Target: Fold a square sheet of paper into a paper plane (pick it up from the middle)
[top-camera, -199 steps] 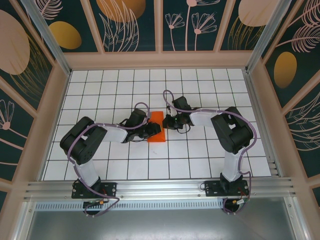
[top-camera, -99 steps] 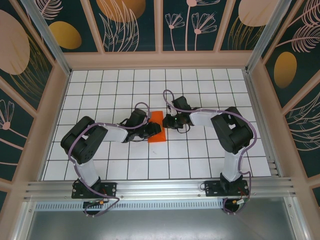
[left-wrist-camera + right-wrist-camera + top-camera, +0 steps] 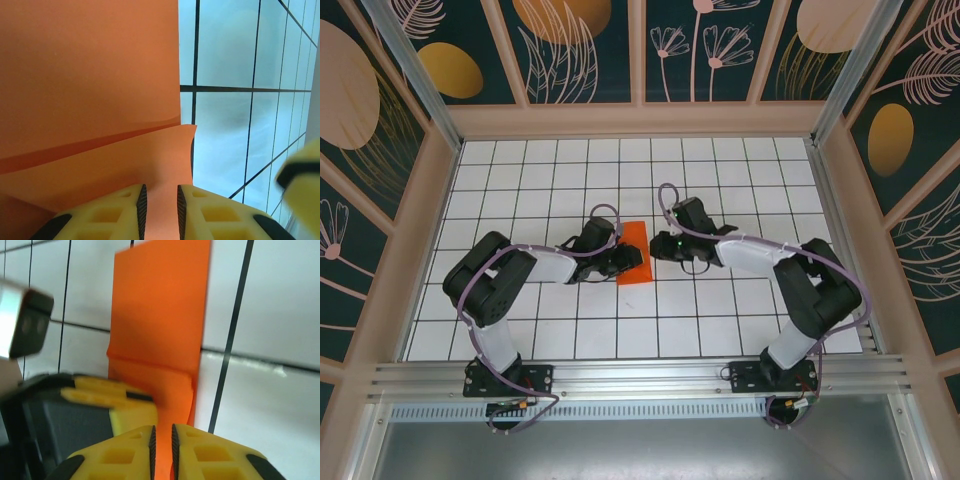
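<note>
left claw point(image 3: 159, 207) resting part open on the orange paper point(image 3: 635, 238), left side | right claw point(image 3: 162, 440) part open, raised just off its right side | rest lies flat on table point(image 3: 720, 310)

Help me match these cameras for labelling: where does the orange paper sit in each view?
Top external: orange paper mid-picture, between the two arms' wrists.
Left wrist: orange paper covers the upper left, a raised flap reaching the left fingers.
Right wrist: orange paper is an upright central strip running down to the right fingers.
Shared landmark: the white table with black grid lines.
</note>
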Controlling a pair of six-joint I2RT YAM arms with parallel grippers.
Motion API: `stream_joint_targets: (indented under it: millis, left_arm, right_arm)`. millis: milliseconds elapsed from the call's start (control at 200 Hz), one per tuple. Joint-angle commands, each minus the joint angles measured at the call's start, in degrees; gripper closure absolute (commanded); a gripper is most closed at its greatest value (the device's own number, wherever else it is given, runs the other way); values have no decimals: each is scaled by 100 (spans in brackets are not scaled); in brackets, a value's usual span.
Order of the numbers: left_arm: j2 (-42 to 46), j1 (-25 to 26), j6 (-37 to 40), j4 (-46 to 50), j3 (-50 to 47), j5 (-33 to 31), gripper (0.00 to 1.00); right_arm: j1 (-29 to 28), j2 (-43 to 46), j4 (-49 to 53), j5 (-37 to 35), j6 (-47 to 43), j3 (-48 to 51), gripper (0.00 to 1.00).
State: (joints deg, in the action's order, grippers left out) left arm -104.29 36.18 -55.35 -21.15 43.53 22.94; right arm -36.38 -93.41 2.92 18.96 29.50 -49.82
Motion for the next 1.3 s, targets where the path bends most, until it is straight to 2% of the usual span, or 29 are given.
stream_joint_targets:
  millis: [0,165,450,951,1296]
  left_arm:
    - [-211,15,-62,349,61,-284,76]
    - [-206,14,-88,399,62,-355,76]
    - [-178,18,-108,391,55,-356,76]
    - [-171,20,-83,471,68,-465,76]
    - [-162,17,-74,504,79,-501,76]
  right_arm:
    - [-211,206,39,126,118,261,83]
    - [-469,-14,26,299,105,182,87]
    - [-536,-489,9,272,65,64,90]
    - [-473,-517,346,-329,22,157,90]
    - [-466,-560,307,-36,-22,175,90]
